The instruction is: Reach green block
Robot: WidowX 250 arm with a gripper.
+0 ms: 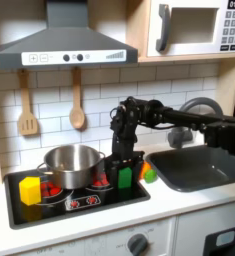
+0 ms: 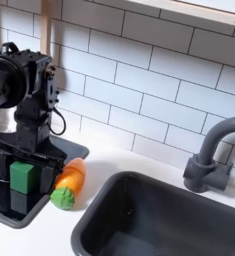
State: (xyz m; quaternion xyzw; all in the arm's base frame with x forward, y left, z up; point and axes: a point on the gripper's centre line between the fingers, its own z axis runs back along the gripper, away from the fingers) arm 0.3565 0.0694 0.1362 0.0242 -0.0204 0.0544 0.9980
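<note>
On the toy stove, the tool (image 1: 124, 165) points straight down over the green block (image 1: 125, 178). In the second exterior view the tool (image 2: 24, 160) has its two dark fingers (image 2: 1, 152) spread apart, and the green block (image 2: 24, 177) stands between them at their tips; I cannot tell if they press it. The block sits on the black stove top (image 1: 109, 195), near its edge at 3 o'clock in the first exterior view. Just beside the block, at 4 o'clock in the second exterior view, lies the orange toy with a green tip (image 2: 67, 186). In the first exterior view the steel pot (image 1: 71, 165) is at 9 o'clock from the tool, and the yellow block (image 1: 29, 190) farther that way. The dark sink (image 1: 197, 165) lies at 3 o'clock in the white counter (image 1: 189, 202).
</note>
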